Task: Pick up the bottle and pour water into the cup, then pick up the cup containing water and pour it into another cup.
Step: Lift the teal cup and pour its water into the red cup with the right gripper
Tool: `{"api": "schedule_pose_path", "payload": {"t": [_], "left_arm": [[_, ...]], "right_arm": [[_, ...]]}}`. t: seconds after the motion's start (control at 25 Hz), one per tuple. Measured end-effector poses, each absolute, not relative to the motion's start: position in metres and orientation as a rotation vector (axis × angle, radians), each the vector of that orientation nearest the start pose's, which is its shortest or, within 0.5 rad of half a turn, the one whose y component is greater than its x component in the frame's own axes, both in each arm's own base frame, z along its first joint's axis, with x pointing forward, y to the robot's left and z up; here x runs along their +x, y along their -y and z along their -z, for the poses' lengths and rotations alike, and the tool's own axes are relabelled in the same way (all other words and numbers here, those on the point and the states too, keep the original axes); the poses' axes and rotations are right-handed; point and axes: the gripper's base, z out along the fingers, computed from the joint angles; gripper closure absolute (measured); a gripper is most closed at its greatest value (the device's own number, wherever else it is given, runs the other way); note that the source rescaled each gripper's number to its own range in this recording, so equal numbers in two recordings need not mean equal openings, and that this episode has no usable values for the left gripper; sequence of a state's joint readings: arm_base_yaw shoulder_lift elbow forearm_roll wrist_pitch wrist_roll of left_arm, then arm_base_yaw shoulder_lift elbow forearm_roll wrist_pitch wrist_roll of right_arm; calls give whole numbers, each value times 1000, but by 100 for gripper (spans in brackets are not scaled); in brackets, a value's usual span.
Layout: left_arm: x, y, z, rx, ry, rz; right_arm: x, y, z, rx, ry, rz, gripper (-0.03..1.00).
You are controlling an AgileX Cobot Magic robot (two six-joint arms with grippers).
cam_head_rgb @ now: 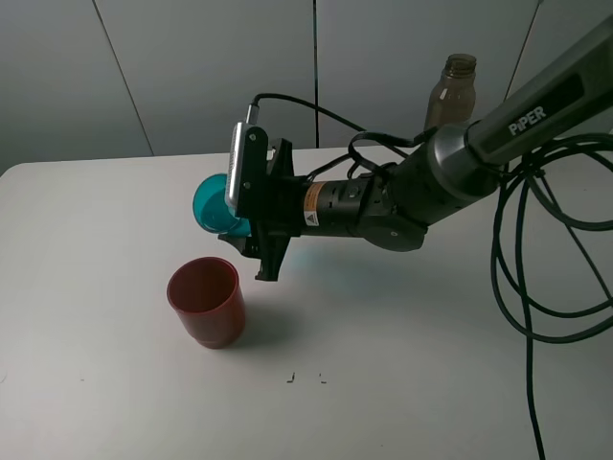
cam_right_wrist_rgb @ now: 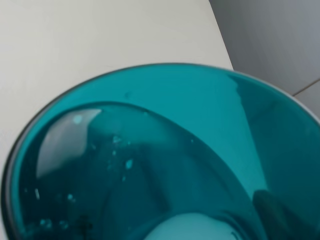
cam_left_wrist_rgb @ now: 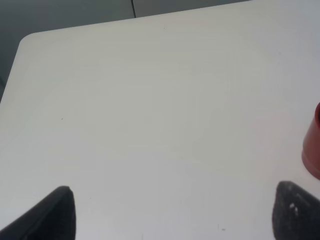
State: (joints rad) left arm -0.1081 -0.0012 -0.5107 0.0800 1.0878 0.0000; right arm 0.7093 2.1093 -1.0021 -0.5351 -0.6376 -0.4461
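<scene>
2nd pour: right jaws pinch the tilted teal cup point(cam_head_rgb: 209, 203) near the red cup point(cam_head_rgb: 204, 302); left jaws spread, empty. Next, tip further over its mouth.

The right arm's rounded silver-grey metal link point(cam_head_rgb: 462, 161) is wearing a black band point(cam_head_rgb: 548, 105) with white "PiPER" lettering, while its black cylindrical wrist point(cam_head_rgb: 340, 203) is carrying a small yellow-and-white label point(cam_head_rgb: 313, 205) and a pale silver camera block point(cam_head_rgb: 238, 165). Thick black cables point(cam_head_rgb: 512, 259) are trailing off it, and the left gripper point(cam_left_wrist_rgb: 172, 216) is showing two matte black rounded fingertips point(cam_left_wrist_rgb: 296, 220), one flecked white.
</scene>
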Motion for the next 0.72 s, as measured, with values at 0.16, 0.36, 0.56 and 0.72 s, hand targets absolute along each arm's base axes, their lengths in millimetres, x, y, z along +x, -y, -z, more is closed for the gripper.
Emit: {"api": "schedule_pose_path", "payload": {"t": [0.16, 0.36, 0.56, 0.72], "left_arm": [[-7, -7, -278, 106, -2054, -29], [-7, -7, -278, 106, -2054, -29], [-7, -7, -278, 106, -2054, -29], [-7, -7, -278, 106, -2054, -29]], "right_arm": [[290, -285, -106, -1602, -1203, -155, 93], [290, -286, -107, -1644, -1117, -102, 93], [290, -287, -107, -1687, -1034, -45, 93], [290, -287, -108, -1710, -989, -8, 93]]}}
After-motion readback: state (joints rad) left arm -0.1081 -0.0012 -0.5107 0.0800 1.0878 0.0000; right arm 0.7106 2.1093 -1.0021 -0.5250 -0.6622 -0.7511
